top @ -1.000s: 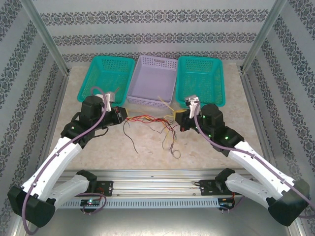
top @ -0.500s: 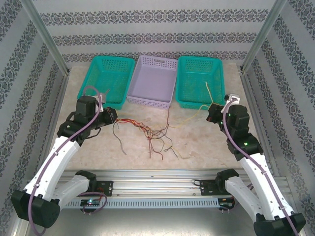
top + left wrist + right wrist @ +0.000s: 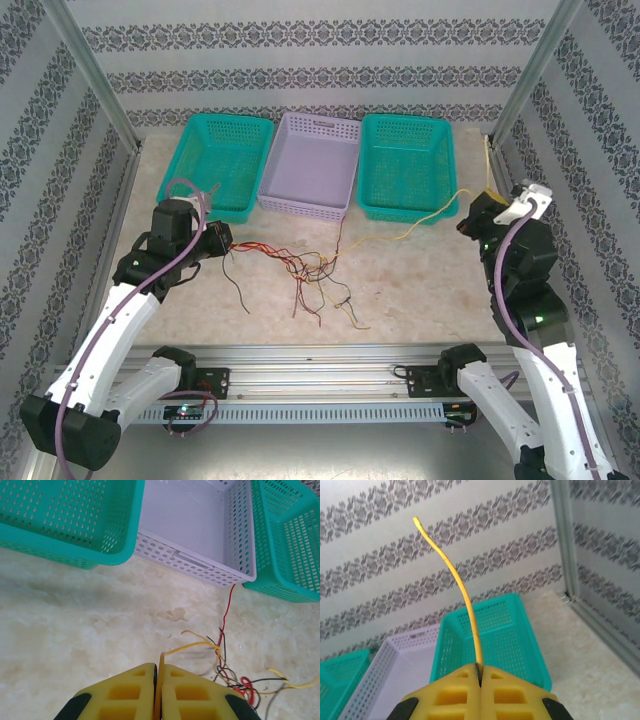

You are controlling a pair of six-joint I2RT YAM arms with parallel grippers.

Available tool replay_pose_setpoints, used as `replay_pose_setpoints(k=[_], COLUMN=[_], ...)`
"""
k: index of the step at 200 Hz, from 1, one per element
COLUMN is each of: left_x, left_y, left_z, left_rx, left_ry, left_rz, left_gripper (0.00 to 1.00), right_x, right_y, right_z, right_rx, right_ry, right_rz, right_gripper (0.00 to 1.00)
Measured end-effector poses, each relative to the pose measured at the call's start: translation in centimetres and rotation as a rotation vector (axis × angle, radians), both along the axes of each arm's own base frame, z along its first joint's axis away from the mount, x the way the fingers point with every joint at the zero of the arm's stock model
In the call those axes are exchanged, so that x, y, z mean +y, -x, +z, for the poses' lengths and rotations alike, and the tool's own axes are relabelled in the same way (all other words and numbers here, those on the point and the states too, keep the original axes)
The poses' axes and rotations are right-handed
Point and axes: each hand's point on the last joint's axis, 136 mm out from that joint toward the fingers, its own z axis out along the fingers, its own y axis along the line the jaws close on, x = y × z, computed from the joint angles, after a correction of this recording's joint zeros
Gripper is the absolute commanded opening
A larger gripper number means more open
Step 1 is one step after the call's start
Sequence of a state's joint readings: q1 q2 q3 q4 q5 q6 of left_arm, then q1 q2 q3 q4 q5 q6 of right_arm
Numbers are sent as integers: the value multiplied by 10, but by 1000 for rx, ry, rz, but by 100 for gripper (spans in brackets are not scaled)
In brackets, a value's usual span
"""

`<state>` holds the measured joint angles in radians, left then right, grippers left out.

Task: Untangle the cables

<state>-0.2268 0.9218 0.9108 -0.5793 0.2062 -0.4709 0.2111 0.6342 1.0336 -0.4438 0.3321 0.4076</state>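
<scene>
The cables (image 3: 312, 268) lie as a loose knot of red, yellow and dark wires on the table between the arms. My left gripper (image 3: 224, 241) holds the knot's left end; in the left wrist view that gripper (image 3: 159, 668) is shut on a yellow-orange cable (image 3: 195, 646) that runs right into the tangle (image 3: 235, 676). My right gripper (image 3: 478, 213) is far right, beside the right teal basket, with one yellow cable (image 3: 405, 236) stretched from the knot to it. In the right wrist view it (image 3: 480, 669) is shut on this yellow cable (image 3: 456, 576), whose free end stands upward.
Three baskets stand in a row at the back: a teal one (image 3: 218, 160), a lavender one (image 3: 312, 160) and another teal one (image 3: 408, 160). A metal frame post (image 3: 530, 70) rises close to the right arm. A red wire (image 3: 227, 611) reaches the lavender basket's (image 3: 200, 525) corner.
My right arm has swung far to the right, drawing the yellow cable out of the knot. The left gripper has edged left with its end, and the tangle has spread out.
</scene>
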Motion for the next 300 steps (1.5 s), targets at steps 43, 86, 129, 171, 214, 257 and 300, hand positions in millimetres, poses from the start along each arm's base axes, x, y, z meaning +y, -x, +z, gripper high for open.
replay_pose_setpoints(k=[43, 86, 129, 171, 214, 257, 300], left_x=[5, 10, 15, 16, 20, 19, 28], left_y=[1, 1, 5, 6, 9, 6, 4], left_z=[0, -2, 0, 3, 9, 3, 4], left_rx=[-2, -1, -11, -20, -44, -22, -33], left_ry=[-25, -52, -67, -69, -75, -81, -112], left_rz=[18, 30, 48, 52, 62, 62, 106], left_gripper=[0, 0, 0, 0, 0, 0, 0], right_x=[-20, -35, -29, 10, 31, 91, 133], right_y=[17, 33, 23, -26, -32, -50, -38], right_z=[57, 91, 96, 42, 14, -21, -69], right_rx=[-110, -173, -100, 125, 267, 412, 603], right_ry=[29, 68, 147, 220, 276, 325, 372], right_rz=[-97, -174, -141, 9, 108, 340, 543], right_gripper=[0, 0, 0, 0, 0, 0, 0])
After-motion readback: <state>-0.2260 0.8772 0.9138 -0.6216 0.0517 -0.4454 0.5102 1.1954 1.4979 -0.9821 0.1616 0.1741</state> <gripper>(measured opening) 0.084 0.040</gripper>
